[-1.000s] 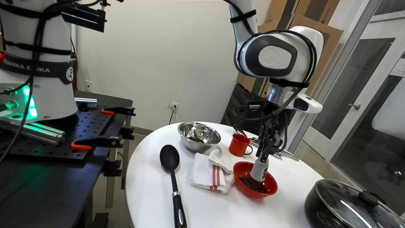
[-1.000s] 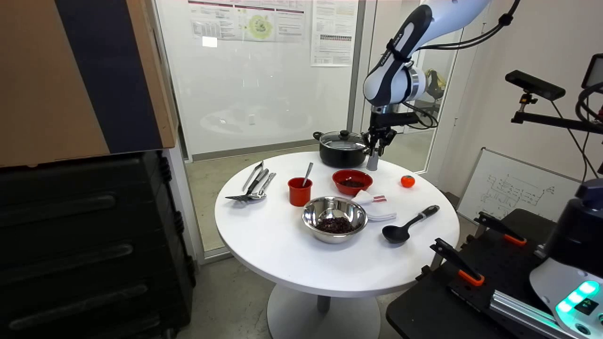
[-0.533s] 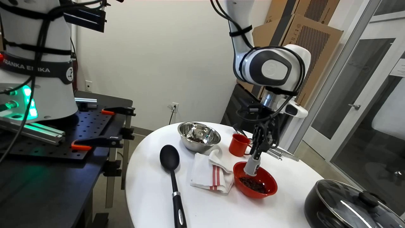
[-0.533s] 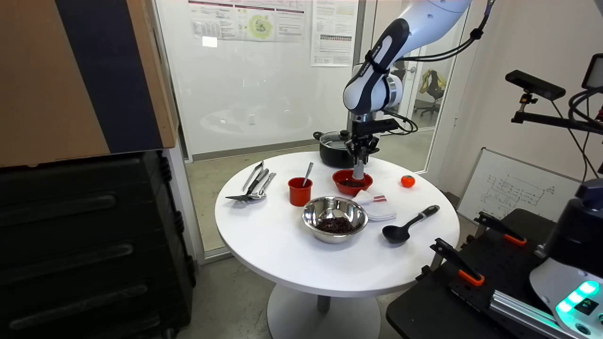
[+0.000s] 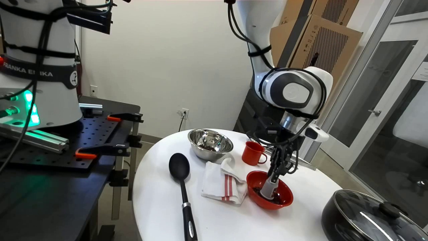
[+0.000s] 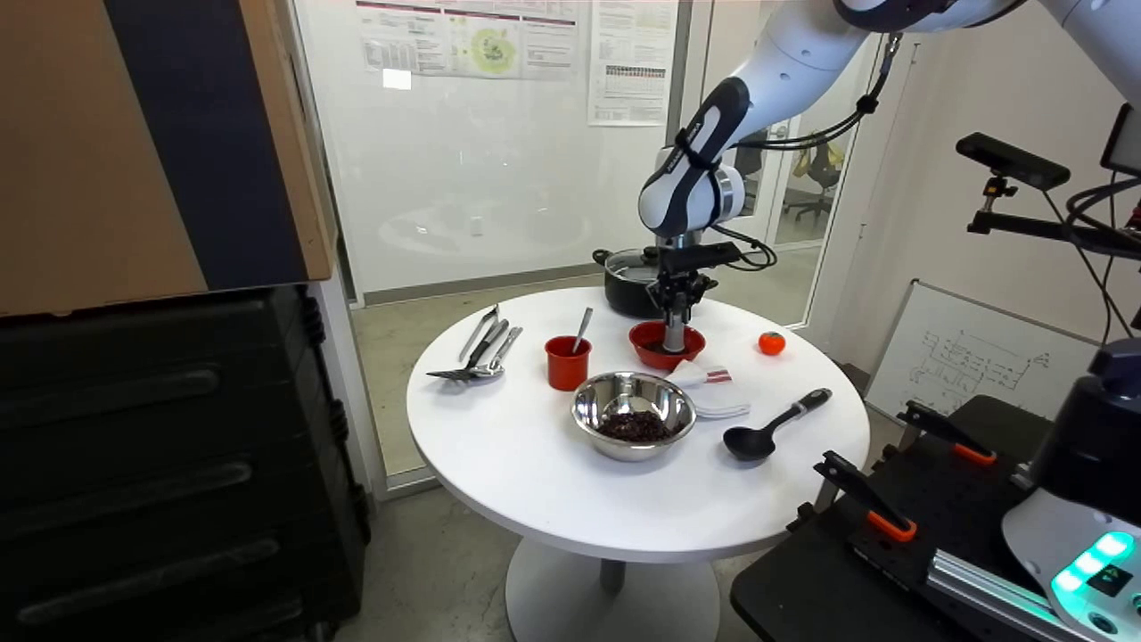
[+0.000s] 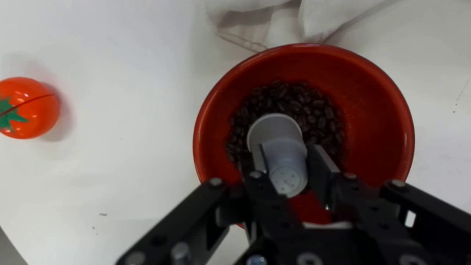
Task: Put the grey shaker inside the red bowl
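Note:
The red bowl [image 5: 286,197] stands on the white table, with dark beans in its bottom; it also shows in an exterior view [image 6: 644,341] and in the wrist view [image 7: 382,121]. The grey shaker [image 5: 269,188] is inside the bowl, slightly tilted, with its lower end down at the beans. It also shows in an exterior view [image 6: 673,336] and in the wrist view [image 7: 276,134], where its paler, holed top faces the camera. My gripper [image 7: 289,158] has one finger on each side of the shaker's upper part, shut on it. The shaker's base is hidden.
A steel bowl [image 5: 214,154], a red mug [image 5: 251,153] and a folded towel [image 5: 217,182] stand near the red bowl. A black spoon [image 5: 180,167] lies beyond the towel. A lidded black pot [image 6: 628,294] stands close behind. A tomato [image 7: 29,108] lies to one side.
My gripper has carried the grey shaker a short way to over the red bowl, then lowered it into the bowl. The bowl has not moved.

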